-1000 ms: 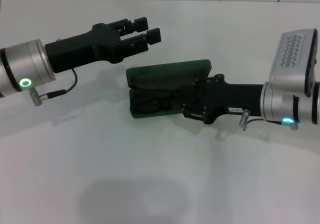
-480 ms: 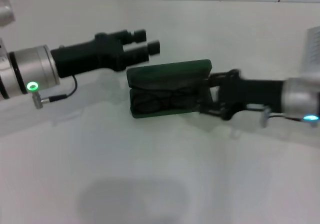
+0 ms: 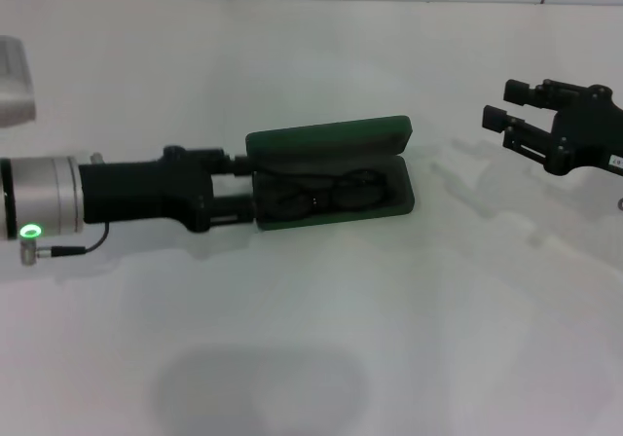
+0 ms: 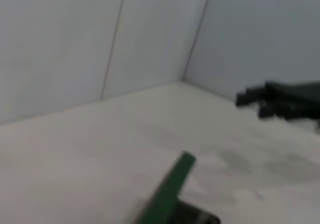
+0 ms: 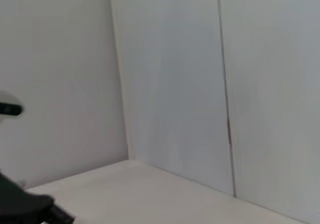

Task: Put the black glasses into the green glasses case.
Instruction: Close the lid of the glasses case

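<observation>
The black glasses [image 3: 326, 195] lie folded inside the open green glasses case [image 3: 331, 178] on the white tabletop [image 3: 292, 339], lid tilted up at the back. The left gripper [image 3: 243, 195] sits at the case's left end, touching or nearly so; its jaws are parted. The right gripper [image 3: 501, 105] hangs well apart to the right, jaws spread and empty. The glasses look light and fragile (thin frame, slim temples), so handle the stiff, probably slippery shell instead, pressing the lid's free edge.
</observation>
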Action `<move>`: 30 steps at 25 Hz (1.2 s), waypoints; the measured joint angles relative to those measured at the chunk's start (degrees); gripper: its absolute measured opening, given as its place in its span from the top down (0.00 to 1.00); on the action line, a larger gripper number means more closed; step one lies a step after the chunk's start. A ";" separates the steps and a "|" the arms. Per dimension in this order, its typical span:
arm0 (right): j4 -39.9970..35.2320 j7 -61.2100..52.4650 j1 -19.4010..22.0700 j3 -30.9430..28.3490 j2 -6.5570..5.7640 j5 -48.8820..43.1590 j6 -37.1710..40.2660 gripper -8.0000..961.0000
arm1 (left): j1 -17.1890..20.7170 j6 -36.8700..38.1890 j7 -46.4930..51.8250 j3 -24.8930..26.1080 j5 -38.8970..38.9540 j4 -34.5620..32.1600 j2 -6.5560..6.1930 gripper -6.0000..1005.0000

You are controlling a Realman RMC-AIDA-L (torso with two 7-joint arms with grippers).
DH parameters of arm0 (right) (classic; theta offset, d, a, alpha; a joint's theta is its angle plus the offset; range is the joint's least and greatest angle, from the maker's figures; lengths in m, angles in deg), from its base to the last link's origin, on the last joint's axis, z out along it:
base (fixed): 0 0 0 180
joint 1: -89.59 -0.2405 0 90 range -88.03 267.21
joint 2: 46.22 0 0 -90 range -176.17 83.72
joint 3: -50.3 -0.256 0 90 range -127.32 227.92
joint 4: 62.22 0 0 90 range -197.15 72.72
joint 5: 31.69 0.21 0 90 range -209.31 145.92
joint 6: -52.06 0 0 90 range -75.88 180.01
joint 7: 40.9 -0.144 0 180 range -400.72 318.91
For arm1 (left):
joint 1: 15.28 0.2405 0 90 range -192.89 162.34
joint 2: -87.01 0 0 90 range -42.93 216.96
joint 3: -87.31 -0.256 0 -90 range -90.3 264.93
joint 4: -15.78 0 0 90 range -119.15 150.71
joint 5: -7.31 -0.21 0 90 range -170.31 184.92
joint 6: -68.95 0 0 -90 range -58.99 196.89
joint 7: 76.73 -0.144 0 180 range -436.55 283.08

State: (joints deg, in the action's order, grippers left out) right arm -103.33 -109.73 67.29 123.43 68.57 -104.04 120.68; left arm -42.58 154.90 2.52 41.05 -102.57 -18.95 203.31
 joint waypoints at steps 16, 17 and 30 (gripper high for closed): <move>0.34 0.80 -0.67 -0.38 0.40 0.01 -0.98 0.55 | -1.43 -4.61 3.99 -1.72 -9.17 -0.49 1.13 0.39; 0.36 0.81 -0.67 -0.39 0.41 0.02 -1.00 0.55 | -1.56 -4.62 3.91 -1.74 -9.24 -0.50 1.21 0.39; 0.52 0.90 -0.22 -0.10 0.43 0.03 -1.00 0.55 | -3.13 -4.60 4.22 -4.18 -8.30 -1.00 1.86 0.39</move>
State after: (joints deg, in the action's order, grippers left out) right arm -102.81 -108.84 67.07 123.33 69.00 -104.02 119.68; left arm -45.71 150.30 6.73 36.86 -110.87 -19.96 205.18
